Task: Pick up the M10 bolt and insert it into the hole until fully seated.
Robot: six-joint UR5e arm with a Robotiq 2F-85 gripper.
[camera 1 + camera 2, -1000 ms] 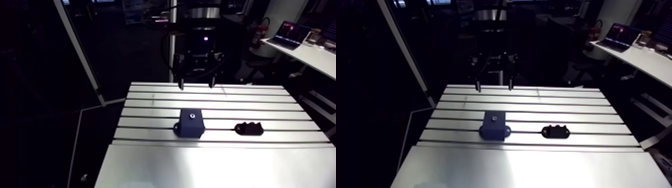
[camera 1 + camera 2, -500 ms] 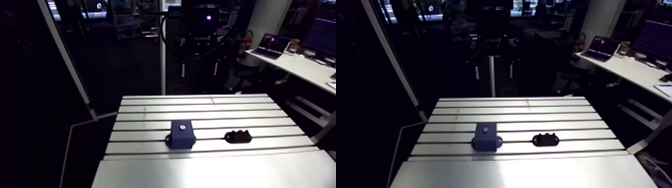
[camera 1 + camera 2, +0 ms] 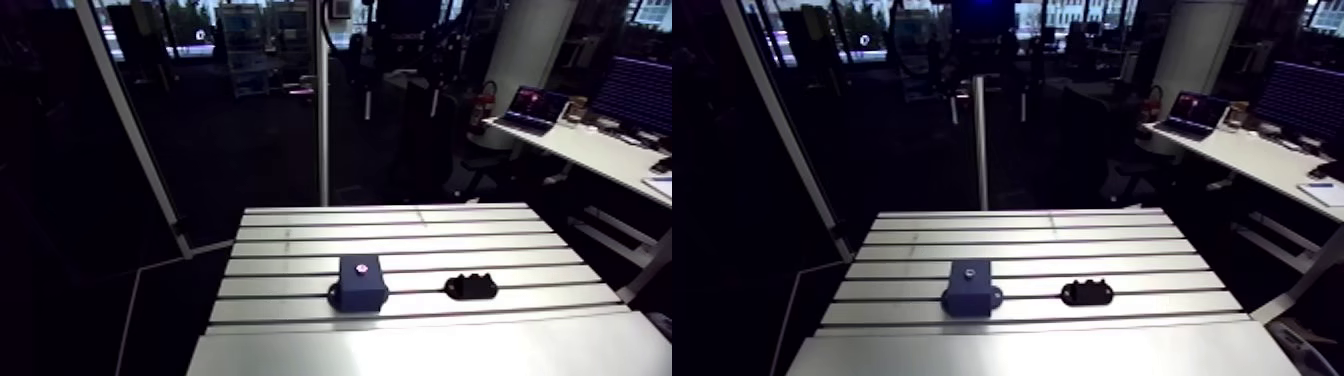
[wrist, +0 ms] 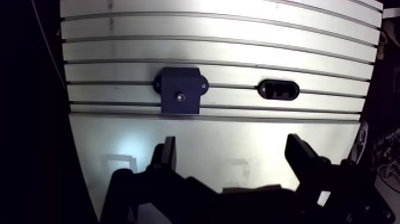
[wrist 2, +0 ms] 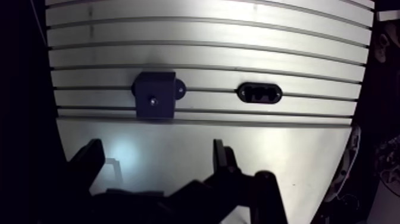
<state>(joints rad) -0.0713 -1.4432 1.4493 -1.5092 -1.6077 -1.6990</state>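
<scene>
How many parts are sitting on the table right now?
2. A dark blue block with a silver bolt in its top, and a small black holder beside it, apart, along the same slot of the table. Its recesses are too dark to read.

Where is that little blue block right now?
In the arm view, the block sits on the table across its nearer slots, left of the black holder.
</scene>
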